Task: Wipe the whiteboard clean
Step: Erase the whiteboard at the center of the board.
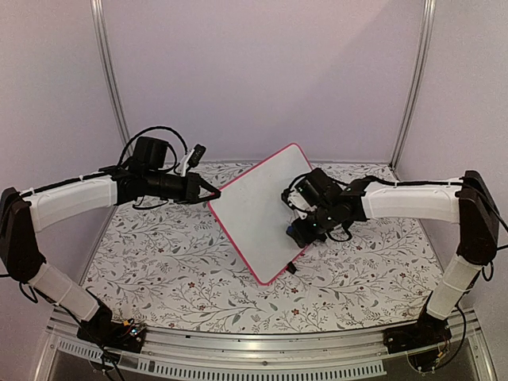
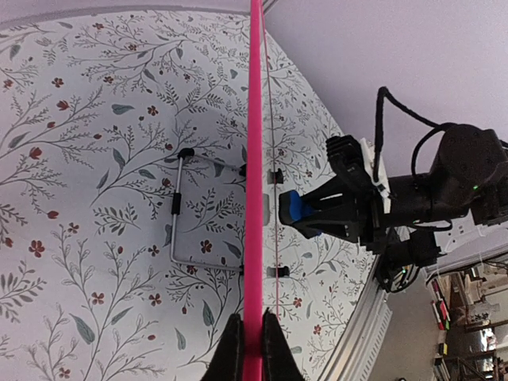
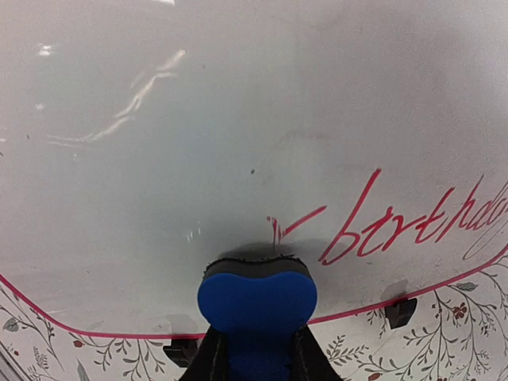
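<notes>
Two grippers are in view: one left gripper (image 1: pixel 213 193) and one right gripper (image 1: pixel 295 232). One whiteboard (image 1: pixel 258 210) stands between them, its frame pinched in the left gripper's fingers. One blue eraser (image 3: pixel 256 298) is clamped in the right gripper. One line of red writing (image 3: pixel 413 226) runs just right of that eraser. Two black clip feet (image 3: pixel 401 312) flank it, one on each side. One wire stand (image 2: pixel 176 210) shows behind the board, away from the right gripper. One floral table (image 1: pixel 159 270) lies beneath both grippers.

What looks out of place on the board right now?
Nothing damaged or spilled. The whiteboard is held tilted up, its frame clamped in the left pincer, while the right pincer holds the blue eraser against it. Red writing shows right of the eraser.
</notes>
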Available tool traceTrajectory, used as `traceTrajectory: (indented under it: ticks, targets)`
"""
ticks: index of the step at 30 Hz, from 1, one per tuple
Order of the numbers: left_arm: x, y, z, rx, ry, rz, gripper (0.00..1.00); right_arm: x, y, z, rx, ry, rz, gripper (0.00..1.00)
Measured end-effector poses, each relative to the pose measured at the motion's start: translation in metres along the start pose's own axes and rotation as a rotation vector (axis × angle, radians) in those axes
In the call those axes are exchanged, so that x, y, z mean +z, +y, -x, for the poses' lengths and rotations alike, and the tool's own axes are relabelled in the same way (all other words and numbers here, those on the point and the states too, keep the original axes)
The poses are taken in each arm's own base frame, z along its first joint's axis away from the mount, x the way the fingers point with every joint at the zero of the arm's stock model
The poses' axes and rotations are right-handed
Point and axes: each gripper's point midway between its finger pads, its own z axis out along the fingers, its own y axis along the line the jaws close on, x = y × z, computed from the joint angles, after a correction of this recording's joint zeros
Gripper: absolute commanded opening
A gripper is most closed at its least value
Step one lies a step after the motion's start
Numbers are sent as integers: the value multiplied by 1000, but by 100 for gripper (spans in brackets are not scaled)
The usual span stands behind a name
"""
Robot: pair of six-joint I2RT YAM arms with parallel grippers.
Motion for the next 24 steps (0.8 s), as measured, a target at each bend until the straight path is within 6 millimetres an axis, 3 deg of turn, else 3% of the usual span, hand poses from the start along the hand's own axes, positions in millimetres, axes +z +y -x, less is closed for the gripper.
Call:
traceTrajectory:
  ticks: [5,9,20,24]
  targets:
    - [0,0,0,0,0,0,0,-19,-1,46,-2,-110,3,0]
    - [0,0,0,0,0,0,0,-23,-6,62,1,-149,-6,0]
    - [0,1,0,-5,-1,8,0,-2,-9,52,-1,-129,1,0]
    - [0,1,0,-5,-1,7,0,3,-10,29,4,-93,9,0]
